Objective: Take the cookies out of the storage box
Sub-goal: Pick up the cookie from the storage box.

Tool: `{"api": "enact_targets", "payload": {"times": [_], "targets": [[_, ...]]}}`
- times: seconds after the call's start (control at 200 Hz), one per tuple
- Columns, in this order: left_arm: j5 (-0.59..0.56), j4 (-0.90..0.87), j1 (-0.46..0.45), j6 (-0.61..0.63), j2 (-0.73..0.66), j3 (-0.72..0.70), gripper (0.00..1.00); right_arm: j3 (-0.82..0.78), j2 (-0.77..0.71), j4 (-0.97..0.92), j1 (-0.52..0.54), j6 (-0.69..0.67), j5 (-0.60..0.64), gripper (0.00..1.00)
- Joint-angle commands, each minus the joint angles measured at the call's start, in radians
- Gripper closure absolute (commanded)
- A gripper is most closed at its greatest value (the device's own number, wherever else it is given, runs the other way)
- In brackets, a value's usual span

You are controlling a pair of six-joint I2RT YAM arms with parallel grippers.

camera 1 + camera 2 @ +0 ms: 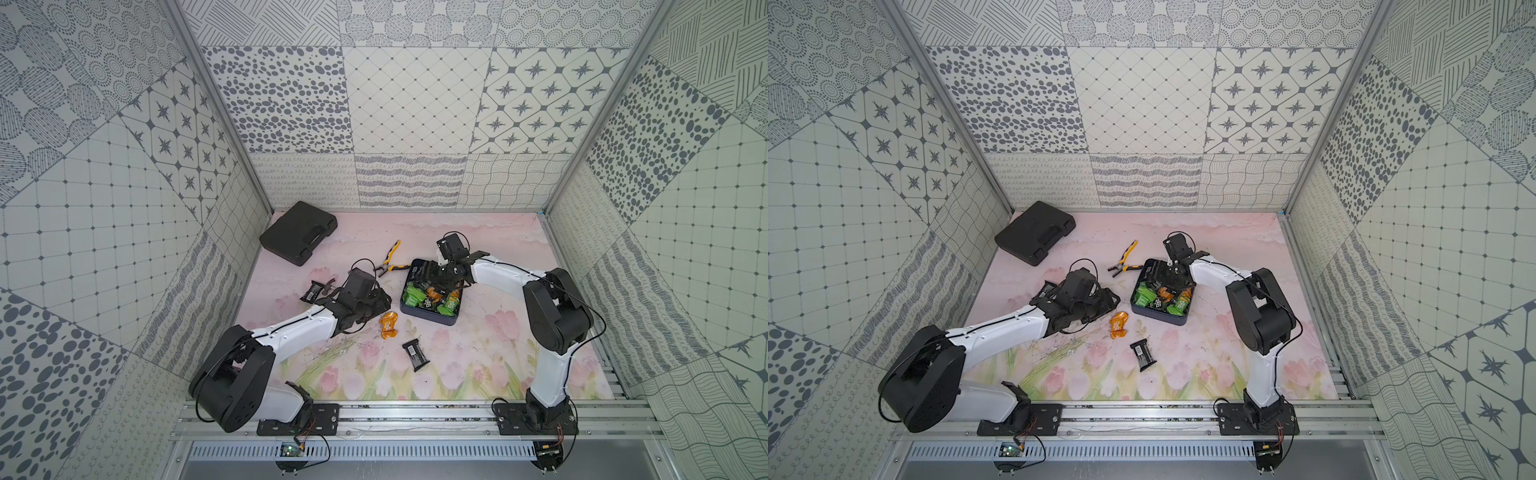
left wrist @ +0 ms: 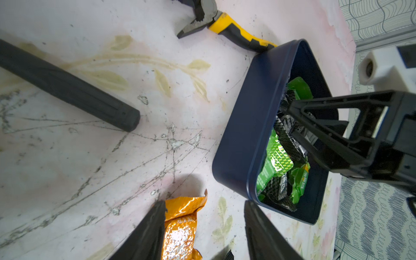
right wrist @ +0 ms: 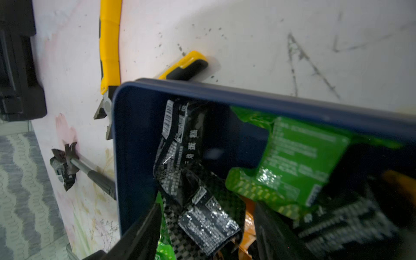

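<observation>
Black foil packet (image 3: 209,222) is sitting between your right gripper's (image 3: 207,207) spread jaws inside the box (image 3: 247,94), among the cookies (image 3: 299,157); try closing across its middle, not a corner, before lifting. Your left gripper (image 2: 203,203) is hovering beside the box, spread, empty

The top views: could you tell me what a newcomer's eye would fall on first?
The navy storage box near the table's middle, heaped with green, orange and black cookies, with the right gripper dipped into it. Next, an orange packet and a black packet lying loose on its near side.
</observation>
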Motion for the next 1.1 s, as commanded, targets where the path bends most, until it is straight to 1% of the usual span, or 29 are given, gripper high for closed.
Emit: {"api": "enact_targets", "payload": {"times": [0.0, 0.155, 0.21, 0.31, 0.4, 0.575, 0.745, 1.095], "targets": [[-0.017, 0.026, 0.008, -0.013, -0.003, 0.013, 0.40, 0.035, -0.082, -0.069, 0.040, 0.139, 0.130, 0.28], [-0.029, 0.012, 0.008, -0.013, -0.005, 0.022, 0.40, 0.059, -0.081, -0.135, 0.081, 0.277, 0.229, 0.28], [-0.035, 0.006, 0.008, -0.014, -0.007, 0.024, 0.40, 0.089, -0.060, -0.185, 0.088, 0.310, 0.262, 0.31], [-0.043, -0.001, 0.008, -0.015, -0.010, 0.024, 0.40, 0.168, -0.001, -0.290, 0.096, 0.329, 0.295, 0.37], [-0.050, -0.010, 0.008, -0.012, -0.015, 0.025, 0.40, 0.232, 0.046, -0.358, 0.098, 0.319, 0.311, 0.39], [-0.070, -0.028, 0.008, -0.003, -0.032, 0.022, 0.41, 0.284, 0.084, -0.394, 0.109, 0.252, 0.306, 0.40], [-0.072, -0.026, 0.008, -0.002, -0.033, 0.018, 0.41, 0.307, 0.122, -0.409, 0.111, 0.214, 0.292, 0.40], [-0.074, -0.025, 0.009, -0.005, -0.036, 0.015, 0.41, 0.407, 0.225, -0.447, 0.110, 0.231, 0.316, 0.43]]}}
